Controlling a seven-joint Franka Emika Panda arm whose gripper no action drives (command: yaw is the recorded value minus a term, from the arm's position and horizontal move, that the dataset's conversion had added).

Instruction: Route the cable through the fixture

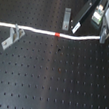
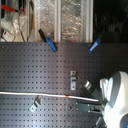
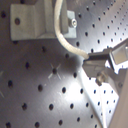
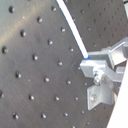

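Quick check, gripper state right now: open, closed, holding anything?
Gripper: closed on the end of the cable, as seen in both wrist views.

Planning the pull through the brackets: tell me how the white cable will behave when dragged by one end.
The cable is probably floppy: it sags and curves near the hand. It looks thin and light, so the far length should trail rather than resist. It may snag at the bracket it crosses.

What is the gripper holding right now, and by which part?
The gripper is shut on the cable, pinching it at its end, far from the red band.
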